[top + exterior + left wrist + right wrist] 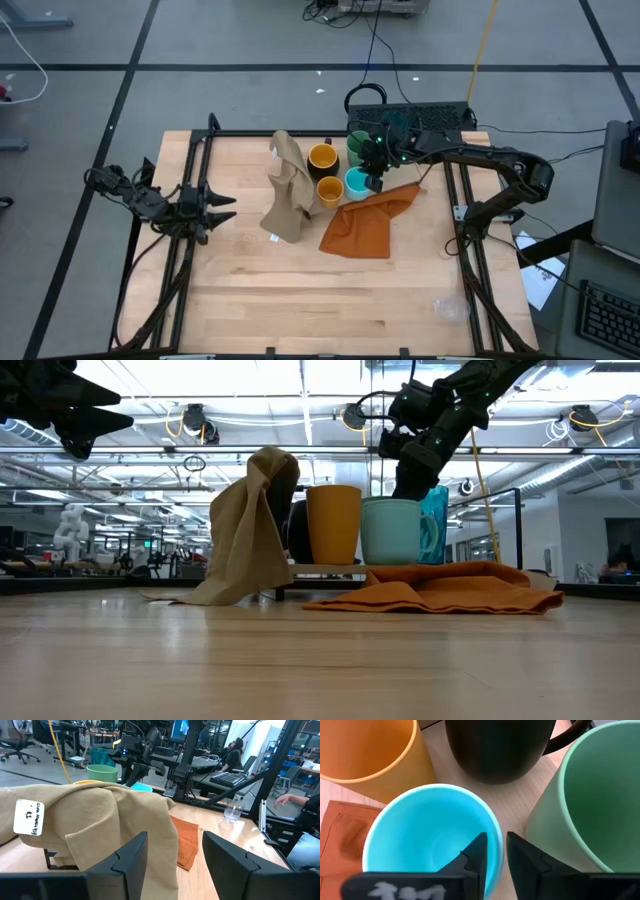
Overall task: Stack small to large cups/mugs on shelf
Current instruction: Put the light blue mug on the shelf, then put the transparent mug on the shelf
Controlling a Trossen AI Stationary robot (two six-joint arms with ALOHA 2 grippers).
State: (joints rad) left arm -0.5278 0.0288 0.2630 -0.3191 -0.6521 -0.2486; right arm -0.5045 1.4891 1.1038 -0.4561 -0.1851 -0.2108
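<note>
Several cups stand close together on the light wood shelf (pixel 519 800) at the table's far middle. They are the cyan mug (pixel 356 183), the orange cup (pixel 330 190), the yellow mug with a dark outside (pixel 322 157), the green cup (pixel 360 146) and the teal tumbler (pixel 438 510). My right gripper (pixel 502 852) is above the cyan mug (pixel 430 835) and opening at its rim. My left gripper (pixel 222 205) is open and empty at the table's left side. The tiny clear glass (pixel 450 308) stands alone near the front right. My right gripper is at the cyan mug's rim (pixel 496 832), on the side next to the green cup (pixel 590 795). One finger is inside the mug (pixel 476 855) and one outside (pixel 525 860). The fingers point down from above. The mug stands upright with its base on the shelf (pixel 320 569).
A tan cloth (pixel 290 190) is draped upright left of the cups. An orange cloth (pixel 365 225) lies in front of them. Dark frame rails run along both table sides. A person sits beyond the table's right side (pixel 300 815).
</note>
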